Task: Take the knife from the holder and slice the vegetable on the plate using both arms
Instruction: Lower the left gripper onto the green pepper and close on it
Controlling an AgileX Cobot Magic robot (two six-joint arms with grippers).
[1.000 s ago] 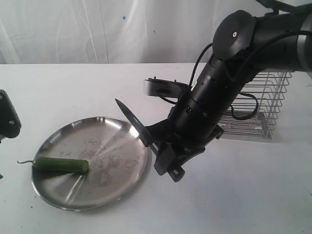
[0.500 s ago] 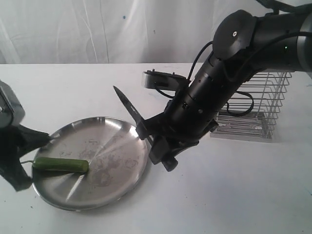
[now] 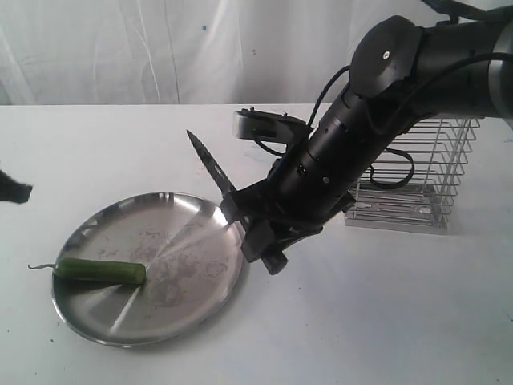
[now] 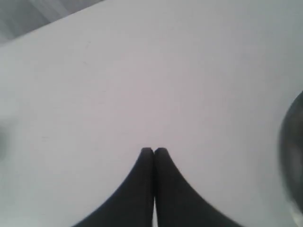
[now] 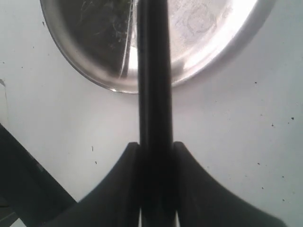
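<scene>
The green vegetable [image 3: 100, 271] lies on the left part of the steel plate [image 3: 180, 289], its thin stem over the left rim. My right gripper [image 3: 240, 220] is shut on the knife [image 3: 210, 172] by its black handle, and the dark blade points up and to the left above the plate's right rim. In the right wrist view the knife [image 5: 154, 75] runs out between the fingers [image 5: 189, 165] over the plate [image 5: 208, 42]. The wire holder [image 3: 425, 176] stands behind the right arm. My left gripper [image 4: 154, 150] is shut with nothing in it, over bare table beside the plate's rim [image 4: 291, 156].
A white table [image 3: 385, 321] carries everything, with a white curtain [image 3: 160, 48] behind it. A dark piece of the left arm [image 3: 12, 191] shows at the left edge. The right arm's bulky links [image 3: 361, 152] partly hide the holder.
The right gripper has carried the knife a little left and up, nearer the plate. The left arm came into view beside the plate half a second ago and has since drawn back to the left edge.
</scene>
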